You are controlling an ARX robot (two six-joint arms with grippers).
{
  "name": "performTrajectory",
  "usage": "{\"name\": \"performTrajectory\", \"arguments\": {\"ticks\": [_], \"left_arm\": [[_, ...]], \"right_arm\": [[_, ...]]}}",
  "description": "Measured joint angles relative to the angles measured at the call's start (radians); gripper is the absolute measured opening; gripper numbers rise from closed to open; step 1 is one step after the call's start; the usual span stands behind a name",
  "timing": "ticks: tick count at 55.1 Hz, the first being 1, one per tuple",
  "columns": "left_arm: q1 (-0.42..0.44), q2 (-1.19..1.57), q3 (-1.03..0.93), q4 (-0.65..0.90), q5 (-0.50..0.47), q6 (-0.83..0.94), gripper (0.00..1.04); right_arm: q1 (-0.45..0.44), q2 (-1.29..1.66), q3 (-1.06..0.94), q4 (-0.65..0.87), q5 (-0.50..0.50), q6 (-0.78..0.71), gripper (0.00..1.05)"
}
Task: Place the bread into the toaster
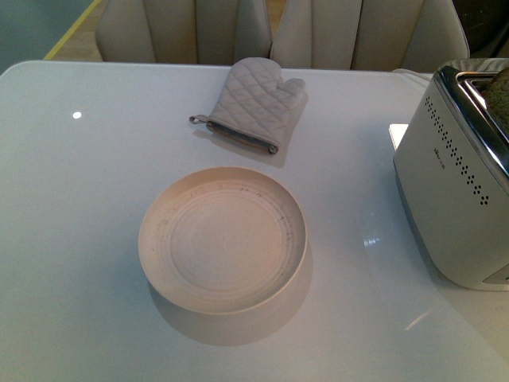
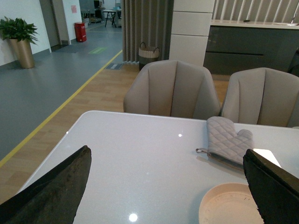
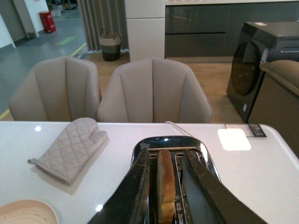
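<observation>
The bread point(image 3: 165, 182) stands on edge in a dark slot of the white toaster point(image 3: 163, 142), its crust poking above the chrome top. My right gripper point(image 3: 166, 154) is closing, one finger on either side of the slice with thin gaps showing. In the front view the toaster point(image 1: 453, 183) sits at the table's right edge, and neither arm shows there. My left gripper point(image 2: 167, 151) is open wide above the bare tabletop, holding nothing.
A round cream plate point(image 1: 159, 207) sits mid-table, also in the left wrist view point(image 2: 229, 205). A grey quilted oven mitt point(image 1: 254, 103) lies behind it. Two beige chairs point(image 2: 173, 88) stand at the table's far side.
</observation>
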Motion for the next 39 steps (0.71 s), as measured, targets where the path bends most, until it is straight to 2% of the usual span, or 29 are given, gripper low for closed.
{"name": "performTrajectory", "arguments": {"ticks": [5, 39], "left_arm": [[0.000, 0.000, 0.000, 0.000, 0.000, 0.000, 0.97], [0.000, 0.000, 0.000, 0.000, 0.000, 0.000, 0.97]], "right_arm": [[0.000, -0.036, -0.040, 0.002, 0.000, -0.002, 0.02], [-0.001, -0.285, -0.190, -0.092, 0.000, -0.003, 0.02]]}}
